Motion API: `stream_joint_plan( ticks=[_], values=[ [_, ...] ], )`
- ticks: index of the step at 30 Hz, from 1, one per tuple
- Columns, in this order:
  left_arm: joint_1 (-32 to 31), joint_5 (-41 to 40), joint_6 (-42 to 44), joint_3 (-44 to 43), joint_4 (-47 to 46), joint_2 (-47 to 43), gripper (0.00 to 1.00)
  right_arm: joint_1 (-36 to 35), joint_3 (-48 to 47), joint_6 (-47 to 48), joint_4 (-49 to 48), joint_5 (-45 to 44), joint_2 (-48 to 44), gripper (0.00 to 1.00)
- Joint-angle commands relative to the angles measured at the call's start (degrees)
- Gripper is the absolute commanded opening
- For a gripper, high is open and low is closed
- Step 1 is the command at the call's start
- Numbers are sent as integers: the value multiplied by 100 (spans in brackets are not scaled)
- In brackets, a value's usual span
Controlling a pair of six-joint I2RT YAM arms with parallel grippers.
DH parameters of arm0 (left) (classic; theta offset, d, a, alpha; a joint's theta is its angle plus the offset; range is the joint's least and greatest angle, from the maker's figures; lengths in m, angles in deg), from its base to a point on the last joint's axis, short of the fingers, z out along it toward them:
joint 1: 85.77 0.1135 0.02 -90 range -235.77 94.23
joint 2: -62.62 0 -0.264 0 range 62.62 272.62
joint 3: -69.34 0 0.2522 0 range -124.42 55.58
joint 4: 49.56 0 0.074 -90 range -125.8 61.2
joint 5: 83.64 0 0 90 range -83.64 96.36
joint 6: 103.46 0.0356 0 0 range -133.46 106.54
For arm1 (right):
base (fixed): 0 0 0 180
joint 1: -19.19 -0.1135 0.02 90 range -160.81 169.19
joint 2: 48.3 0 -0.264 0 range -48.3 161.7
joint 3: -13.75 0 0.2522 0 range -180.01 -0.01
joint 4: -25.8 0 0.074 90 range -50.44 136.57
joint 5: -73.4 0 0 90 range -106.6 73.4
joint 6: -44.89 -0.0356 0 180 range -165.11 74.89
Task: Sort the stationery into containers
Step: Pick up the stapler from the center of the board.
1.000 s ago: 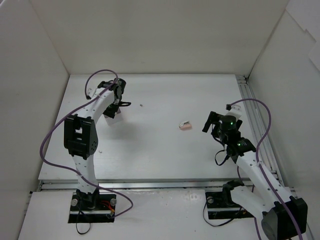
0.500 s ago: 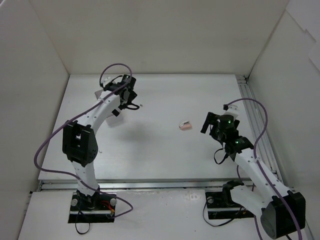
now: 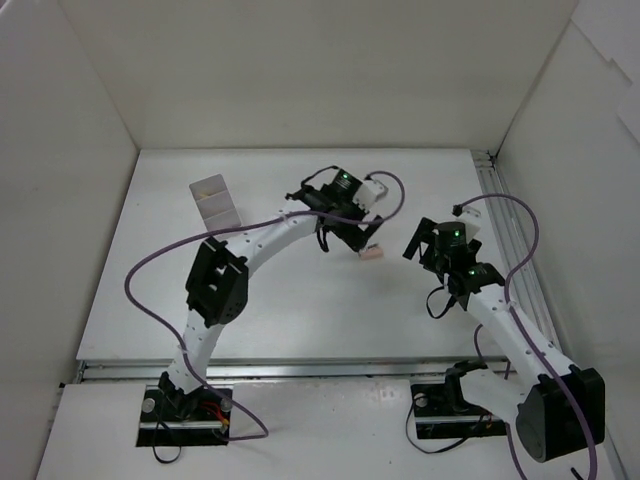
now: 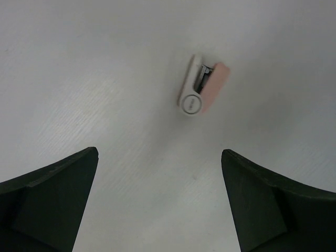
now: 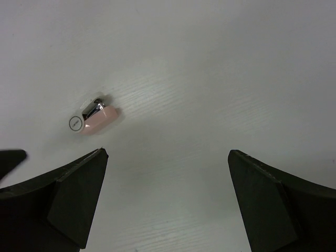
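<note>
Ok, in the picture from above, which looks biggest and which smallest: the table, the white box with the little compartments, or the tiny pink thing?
Largest to smallest in the top view:
1. the table, by far
2. the white organizer
3. the pink-and-white stationery piece, clearly the smallest

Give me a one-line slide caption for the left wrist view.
Open left gripper hovers over a small pink-and-white stationery item lying on the white table.

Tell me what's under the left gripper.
Beneath the open left gripper is bare white table; a small pink-and-white stationery piece lies just beyond its tips, untouched. From overhead, the gripper hides the table beneath it.
</note>
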Motion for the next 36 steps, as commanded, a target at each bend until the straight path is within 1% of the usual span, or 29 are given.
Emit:
stream_joint_plan(
  ticks=[1, 4, 6, 10, 13, 18, 21, 25, 29, 30, 32, 33, 35, 36],
  values=[
    [-589, -160, 1653, -359, 204, 41, 100, 153, -343, -355, 273, -284, -127, 98],
    [-642, 145, 1786, -543, 160, 225, 100, 215, -343, -373, 397, -275, -390, 98],
    [-642, 137, 1725, -640, 116, 392, 100, 250, -290, -329, 441, -258, -549, 98],
    [-642, 119, 1689, -1210, 177, 866, 100, 277, -202, -215, 468, -205, -1040, 98],
    [-642, -29, 1680, -1440, 143, 1166, 100, 294, -141, -101, 494, -170, -1321, 98],
    [-459, -65, 1637, -1599, 2, 1438, 100, 295, -70, 31, 529, -82, -1604, 98],
    [-458, -21, 1680, -1590, -95, 1491, 100, 312, -44, 66, 529, -82, -1753, 98],
    [-458, 321, 1760, -1590, -165, 1562, 100, 295, 0, 75, 547, -152, -1824, 98],
    [-458, 453, 1637, -1686, -306, 1772, 99, 321, 26, 162, 547, -30, -1798, 98],
    [-458, 480, 1602, -1730, -323, 1808, 94, 312, 9, 206, 547, 23, -1789, 98],
    [-458, 471, 1549, -1845, -368, 1904, 90, 312, 18, 207, 547, 59, -1780, 98],
    [-458, 506, 1523, -1880, -350, 1966, 83, 312, 9, 216, 547, 24, -1771, 98],
    [-458, 515, 1522, -1880, -341, 1984, 74, 312, 9, 224, 547, -11, -1789, 98],
    [-458, 515, 1522, -1837, -402, 1975, 73, 303, 18, 224, 538, -20, -1797, 98]
  ],
)
